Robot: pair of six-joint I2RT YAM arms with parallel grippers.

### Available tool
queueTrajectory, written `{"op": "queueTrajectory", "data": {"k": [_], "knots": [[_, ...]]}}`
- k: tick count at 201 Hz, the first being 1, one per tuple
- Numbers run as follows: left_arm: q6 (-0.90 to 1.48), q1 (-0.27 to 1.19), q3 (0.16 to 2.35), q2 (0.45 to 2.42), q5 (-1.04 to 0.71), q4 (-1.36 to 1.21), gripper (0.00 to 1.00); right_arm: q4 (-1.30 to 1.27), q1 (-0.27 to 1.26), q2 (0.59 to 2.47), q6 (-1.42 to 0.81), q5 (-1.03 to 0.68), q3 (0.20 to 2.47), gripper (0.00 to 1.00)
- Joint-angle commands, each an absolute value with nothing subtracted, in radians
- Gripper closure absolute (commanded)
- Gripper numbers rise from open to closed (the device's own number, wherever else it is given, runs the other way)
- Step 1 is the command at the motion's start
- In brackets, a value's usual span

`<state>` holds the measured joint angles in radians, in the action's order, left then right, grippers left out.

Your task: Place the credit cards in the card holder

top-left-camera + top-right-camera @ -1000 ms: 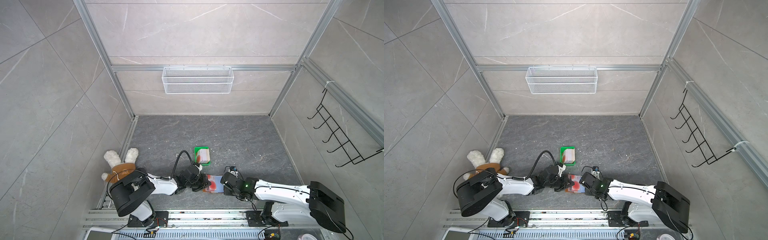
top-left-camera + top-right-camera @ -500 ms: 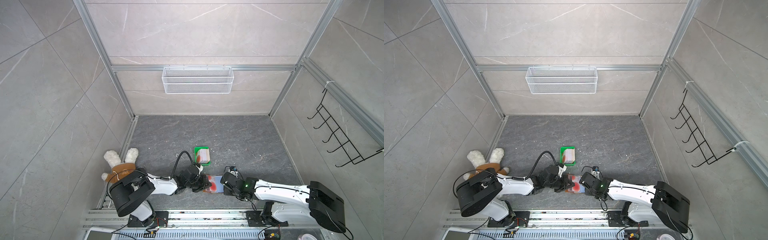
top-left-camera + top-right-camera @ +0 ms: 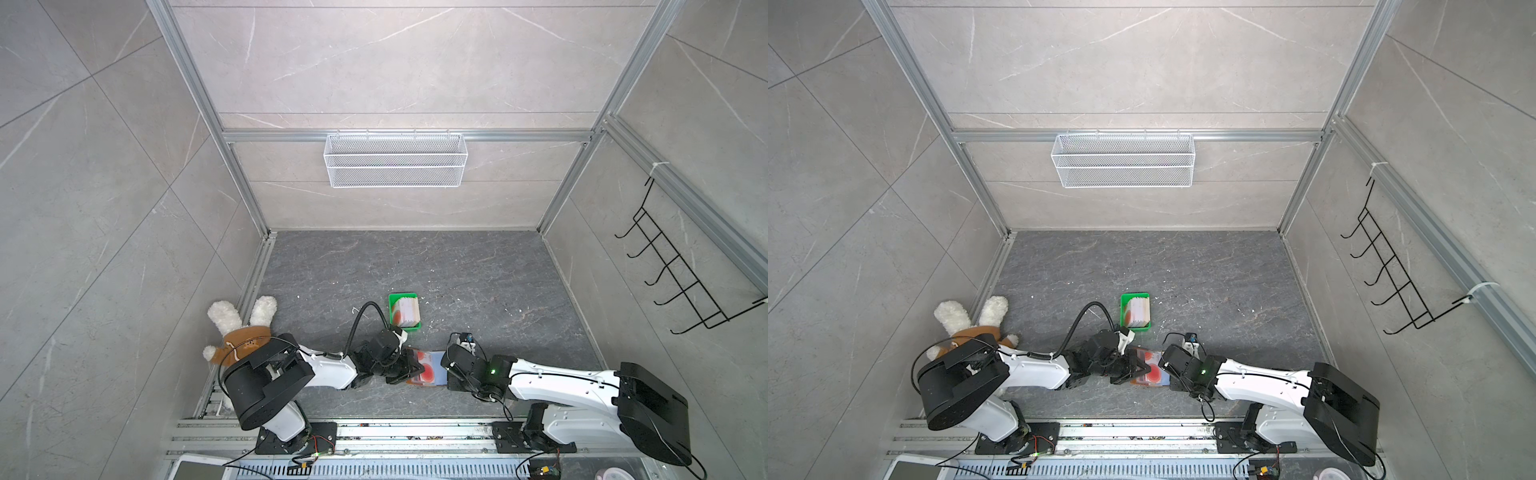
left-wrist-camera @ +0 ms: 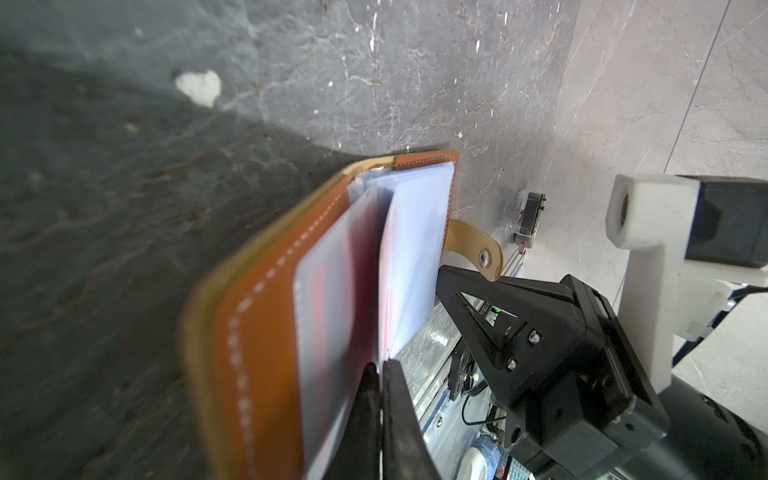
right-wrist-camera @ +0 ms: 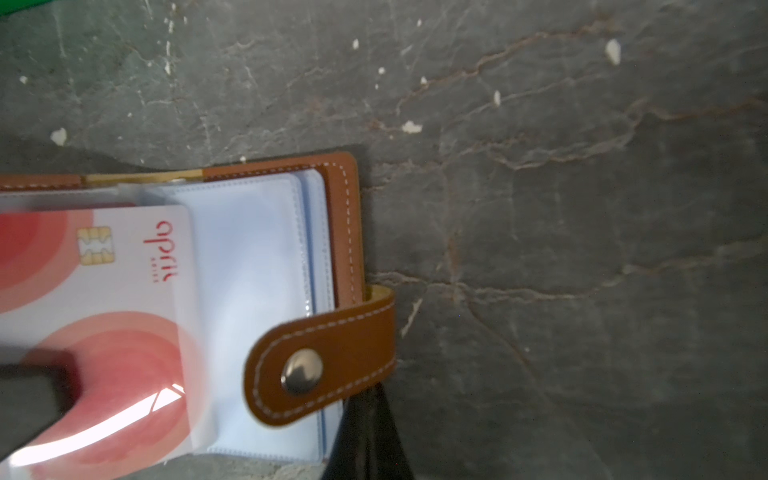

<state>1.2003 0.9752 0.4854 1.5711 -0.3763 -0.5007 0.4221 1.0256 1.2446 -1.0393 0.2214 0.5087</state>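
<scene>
Dark grey stone-look floor (image 3: 457,270), boxed in by pale tiled walls (image 3: 395,62), with a wire basket (image 3: 395,166) and a hook rack (image 3: 673,282) hung on them. Credit cards (image 3: 407,311) are stacked in a green tray (image 3: 394,300) mid-floor. Just in front, the card holder (image 5: 345,232) is laid open, 1 card (image 5: 104,291) tucked in a clear sleeve. A card is pinched by the closed left gripper (image 4: 381,368). The right gripper (image 5: 368,415) is closed too, at the strap-side edge; what it pinches can't be told.
</scene>
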Motion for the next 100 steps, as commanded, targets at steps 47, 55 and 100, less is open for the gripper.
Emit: {"op": "queueTrajectory", "data": {"k": [47, 55, 100], "knots": [[1.182, 0.976, 0.518, 1.599, -0.393, -0.489, 1.0, 0.452, 1.031, 1.283, -1.044, 0.222, 0.508, 0.96], [1.179, 0.976, 0.523, 1.599, -0.388, -0.464, 0.99, 0.454, 1.031, 1.284, -1.043, 0.222, 0.509, 0.97], [1.17, 0.976, 0.553, 1.6, -0.376, -0.368, 0.91, 0.451, 1.031, 1.296, -1.046, 0.221, 0.508, 0.97]]}}
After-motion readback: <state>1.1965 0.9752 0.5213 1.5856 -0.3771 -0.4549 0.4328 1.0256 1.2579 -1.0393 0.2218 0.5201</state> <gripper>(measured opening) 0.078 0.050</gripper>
